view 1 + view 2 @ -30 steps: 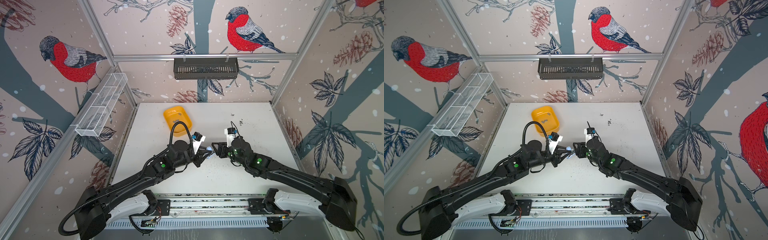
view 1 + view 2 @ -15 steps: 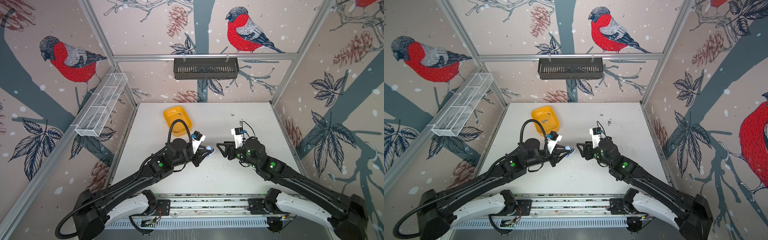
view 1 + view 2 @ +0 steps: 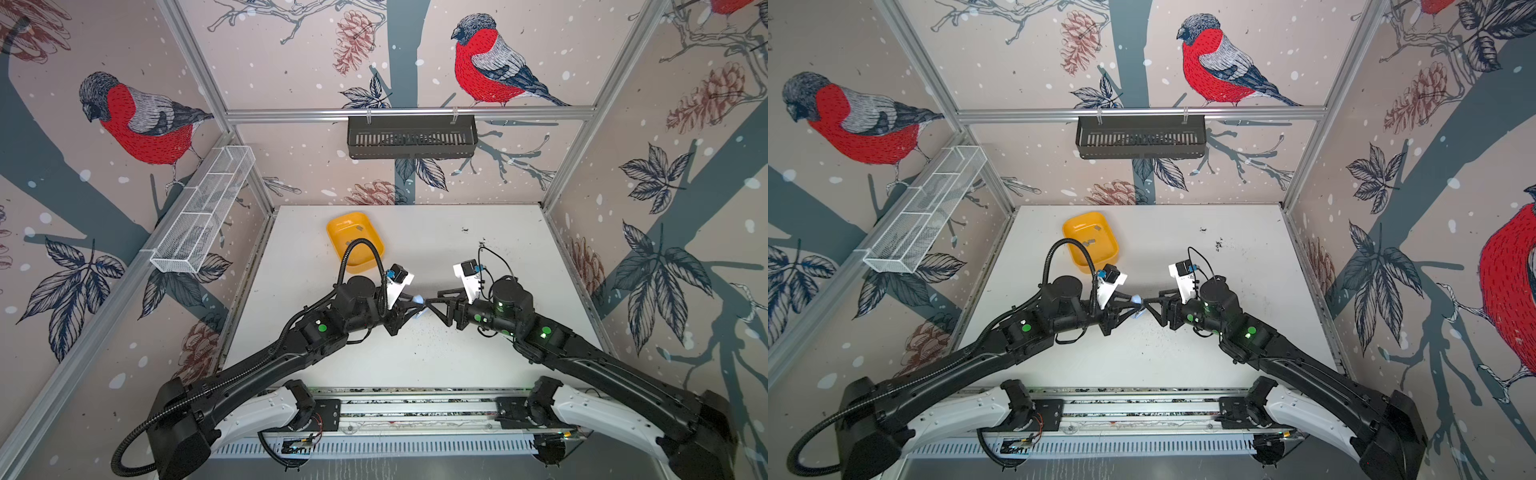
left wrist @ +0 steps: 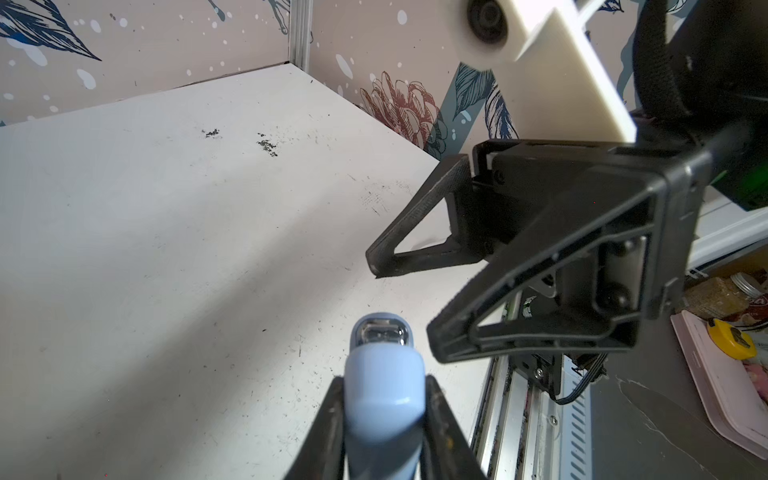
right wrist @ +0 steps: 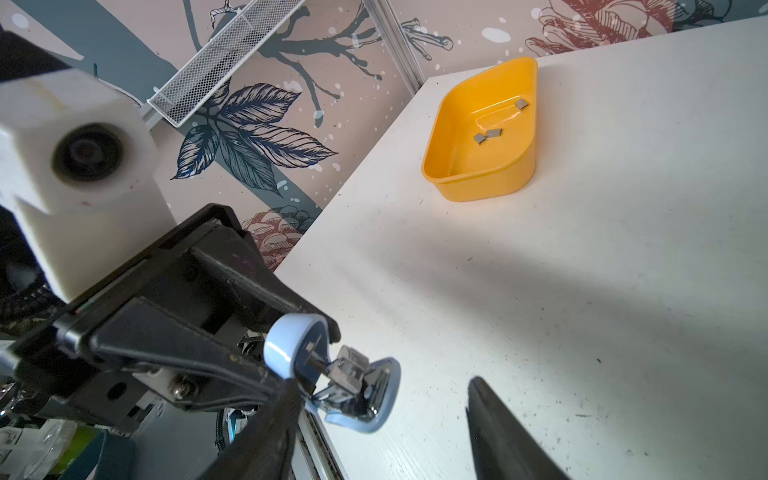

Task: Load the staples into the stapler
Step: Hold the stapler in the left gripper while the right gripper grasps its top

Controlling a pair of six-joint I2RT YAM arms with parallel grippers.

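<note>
Take the worktop [image 3: 415, 365] as a dial in a top view, with 6 o'clock at the robot's base. Both arms reach in from 7 and 5 o'clock and meet at the centre.

There the left claw [image 5: 291, 365] is clamped on the rear of the pale blue stapler [image 4: 382, 374], holding it clear of the surface. From the right wrist view the stapler looks hinged open, with its metal channel showing. The right claw [image 4: 401, 305] faces it from 3 o'clock, jaws spread and empty, its tips just beside the stapler's nose.

Farther out at 11 o'clock sits the yellow tray [image 5: 478, 183]. The staples [image 5: 488, 135] lie flat on its floor, two touching and one apart. Dark specks [image 3: 482, 242] lie at 1 o'clock.

Several things could go wrong from here:
- **Nudged stapler:** the spread jaws are so close to the nose that a small sideways move could knock the stapler and twist it in its narrow grip.
- **Crossing arms:** a reach for the tray crosses toward the left arm, whose cable [image 3: 361, 243] loops over the tray's near edge.
- **Hard pinch:** the strips are thin and flat, so the jaws may skate over them, push the light tray, or snap a strip.
</note>
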